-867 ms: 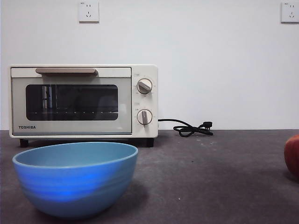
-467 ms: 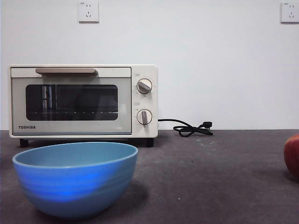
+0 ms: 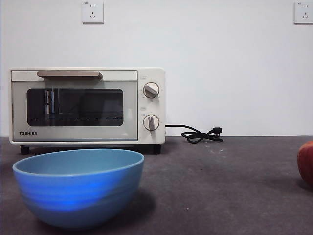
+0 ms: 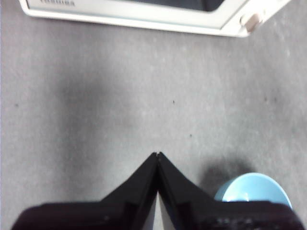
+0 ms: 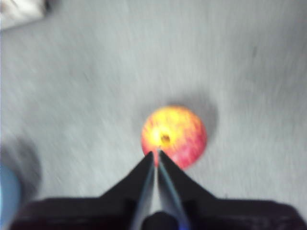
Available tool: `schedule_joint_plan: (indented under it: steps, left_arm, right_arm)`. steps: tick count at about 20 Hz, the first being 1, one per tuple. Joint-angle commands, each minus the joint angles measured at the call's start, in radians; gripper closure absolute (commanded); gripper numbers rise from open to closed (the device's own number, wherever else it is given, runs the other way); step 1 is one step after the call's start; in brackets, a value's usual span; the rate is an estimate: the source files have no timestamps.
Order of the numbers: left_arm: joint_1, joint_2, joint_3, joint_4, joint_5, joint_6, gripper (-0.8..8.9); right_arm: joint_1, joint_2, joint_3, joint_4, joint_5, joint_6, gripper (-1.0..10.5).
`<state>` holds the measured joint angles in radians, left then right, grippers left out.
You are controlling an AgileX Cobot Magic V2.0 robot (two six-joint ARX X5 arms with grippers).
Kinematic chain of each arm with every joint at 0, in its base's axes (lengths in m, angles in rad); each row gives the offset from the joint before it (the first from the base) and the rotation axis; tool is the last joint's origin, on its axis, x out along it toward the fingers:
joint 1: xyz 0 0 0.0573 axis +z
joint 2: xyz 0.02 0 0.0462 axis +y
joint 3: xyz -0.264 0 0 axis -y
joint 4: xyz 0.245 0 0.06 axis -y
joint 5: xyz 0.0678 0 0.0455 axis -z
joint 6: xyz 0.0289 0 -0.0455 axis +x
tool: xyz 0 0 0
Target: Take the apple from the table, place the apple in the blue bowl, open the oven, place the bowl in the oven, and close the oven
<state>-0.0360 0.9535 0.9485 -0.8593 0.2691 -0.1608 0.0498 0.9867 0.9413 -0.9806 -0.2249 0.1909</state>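
Bare test setup, lab-like, not a lived-in kitchen. Plain white wall [image 3: 234,73] with two sockets [image 3: 93,11]; dark grey speckled surface [image 3: 220,186]. On it only a toaster oven [image 3: 87,106], cord [image 3: 198,134] unplugged, a bowl [image 3: 78,187] and an apple.

Matte blue bowl [image 3: 78,188], speckled table [image 3: 220,186], glass-doored oven [image 3: 87,106]

The dark grey speckled table [image 3: 220,186] fills the lower part of the front view. On it rest the blue bowl [image 3: 78,188] at lower left, the oven [image 3: 88,105] behind it, a coiled black cord [image 3: 200,134] mid-frame, and the apple [image 3: 306,161] at the right edge.
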Motion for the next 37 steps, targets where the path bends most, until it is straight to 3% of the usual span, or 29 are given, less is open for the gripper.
schedule_joint_plan:
  steps: [1,6,10,11,14,25,28,32,33,37]
  left_arm:
    - [-0.009,-0.001,0.001,-0.005,0.003,0.015,8.18]
    - [-0.023,-0.001,0.001,-0.012,0.0,0.015,8.18]
    - [-0.034,-0.001,0.001,-0.016,0.0,0.015,8.18]
    - [-0.037,-0.001,0.001,-0.016,0.0,0.015,8.18]
    - [-0.05,-0.001,0.001,-0.023,0.0,0.015,8.18]
    - [-0.057,0.001,0.001,-0.037,-0.001,0.017,8.18]
    - [-0.057,0.001,0.001,-0.038,-0.008,0.031,8.18]
    - [-0.057,0.001,0.001,-0.039,-0.008,0.031,8.18]
    - [-0.057,0.001,0.001,-0.04,-0.008,0.031,8.18]
    - [-0.057,0.001,0.001,-0.044,-0.008,0.034,8.18]
  right_arm:
    - [0.016,0.063,0.023,-0.015,-0.002,-0.035,8.4]
    - [0.084,0.183,0.05,-0.014,0.077,-0.033,7.8]
    - [0.143,0.264,0.053,-0.009,0.149,-0.034,4.4]
    - [0.153,0.282,0.053,-0.002,0.164,-0.034,4.1]
    - [0.173,0.354,0.053,0.028,0.206,-0.034,4.0]
    - [0.208,0.584,0.053,0.075,0.209,-0.032,4.1]
    - [0.247,0.615,0.053,0.074,0.225,-0.01,4.3]
    - [0.286,0.617,0.053,0.069,0.298,0.014,9.0]
    - [0.29,0.617,0.053,0.07,0.304,0.014,9.5]
    - [0.301,0.575,0.053,0.055,0.325,0.012,9.5]
